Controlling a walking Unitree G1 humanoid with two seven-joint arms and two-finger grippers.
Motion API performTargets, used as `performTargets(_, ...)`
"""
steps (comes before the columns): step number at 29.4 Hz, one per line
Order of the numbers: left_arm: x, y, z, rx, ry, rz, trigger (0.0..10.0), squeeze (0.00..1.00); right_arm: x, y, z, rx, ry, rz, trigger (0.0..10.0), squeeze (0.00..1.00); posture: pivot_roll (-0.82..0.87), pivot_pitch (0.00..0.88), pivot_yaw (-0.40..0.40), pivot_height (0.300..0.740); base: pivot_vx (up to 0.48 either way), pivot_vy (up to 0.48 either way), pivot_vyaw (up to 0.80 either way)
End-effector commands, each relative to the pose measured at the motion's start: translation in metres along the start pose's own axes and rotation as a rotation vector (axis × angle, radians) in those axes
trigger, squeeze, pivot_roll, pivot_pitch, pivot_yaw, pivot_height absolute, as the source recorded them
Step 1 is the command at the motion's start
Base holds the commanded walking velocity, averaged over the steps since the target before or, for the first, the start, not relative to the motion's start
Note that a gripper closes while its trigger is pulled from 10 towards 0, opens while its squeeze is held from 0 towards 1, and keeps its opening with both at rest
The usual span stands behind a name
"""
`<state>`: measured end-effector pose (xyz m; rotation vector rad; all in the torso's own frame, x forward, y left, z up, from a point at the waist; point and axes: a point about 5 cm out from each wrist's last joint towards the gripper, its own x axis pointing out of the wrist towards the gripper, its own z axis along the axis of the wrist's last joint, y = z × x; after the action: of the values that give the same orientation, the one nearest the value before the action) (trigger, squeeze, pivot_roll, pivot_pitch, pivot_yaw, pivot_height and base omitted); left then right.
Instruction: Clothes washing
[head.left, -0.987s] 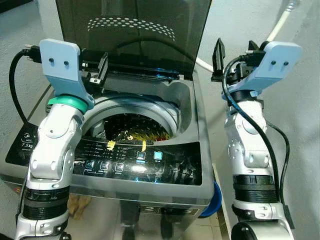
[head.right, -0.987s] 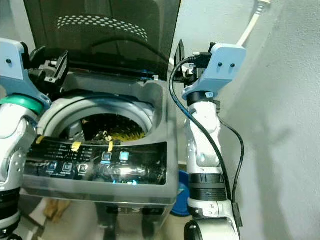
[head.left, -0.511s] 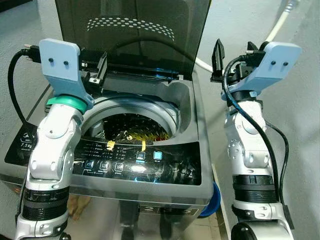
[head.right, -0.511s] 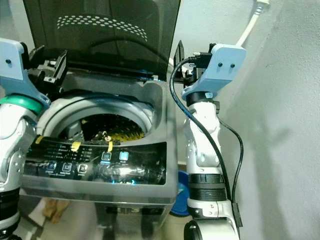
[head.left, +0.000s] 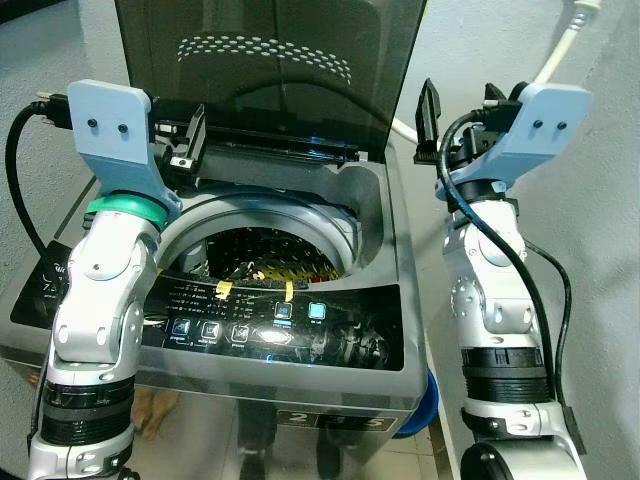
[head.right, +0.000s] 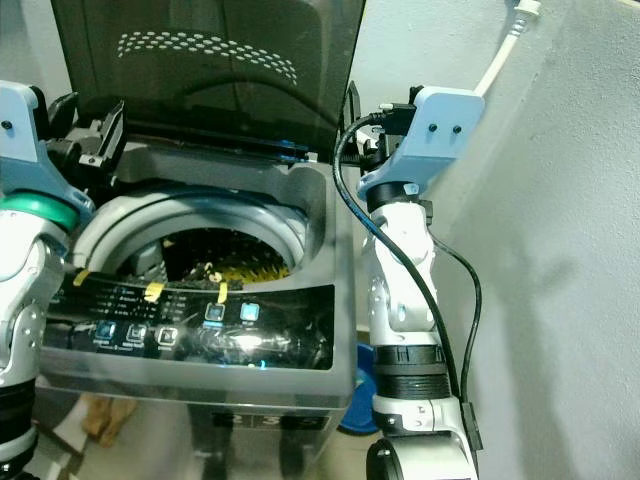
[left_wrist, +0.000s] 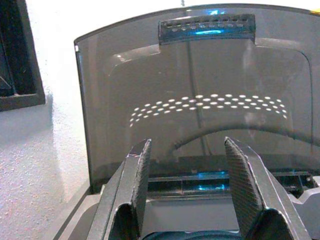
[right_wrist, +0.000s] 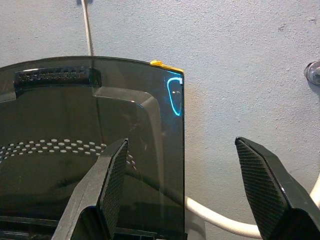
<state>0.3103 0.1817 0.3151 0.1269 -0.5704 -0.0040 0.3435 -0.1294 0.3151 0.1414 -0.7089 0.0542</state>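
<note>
Both jaws spread wide, holding nothing. Our left gripper (left_wrist: 187, 192) hovers over the washing machine (head.left: 380, 250) rear left; our right gripper (right_wrist: 192, 192) faces the raised lid (head.left: 270, 70) edge. Lid looks light, stiff, smooth and slippery; we judge its free top edge the best hold. Clothes (head.left: 265, 262) sit in the drum (head.left: 300, 215).

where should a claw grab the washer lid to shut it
Probably the lid's top edge, where a raised handle strip runs across. The lid stands upright behind the tub, hinged at its base, so come from the front, hook over that edge and pull forward and down. The open right claw is beside its right edge.
</note>
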Motion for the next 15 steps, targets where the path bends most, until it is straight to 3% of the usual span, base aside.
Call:
performTargets(1, -0.0015, -0.0020, 0.0011, 0.001, -0.001, -0.005, 10.0, 0.00, 0.0001, -0.0031, -0.0002, 0.001, 0.005, -0.008, 10.0, 0.00, 0.15, 0.000, -0.029, 0.740, 0.000, 0.000, 0.00)
performTargets(15, -0.0003, -0.0062, -0.0013, -0.007, 0.008, -0.025, 10.0, 0.00, -0.0032, -0.0055, -0.0002, -0.006, 0.006, -0.018, 10.0, 0.00, 0.14, 0.004, -0.022, 0.740, 0.000, 0.000, 0.00)
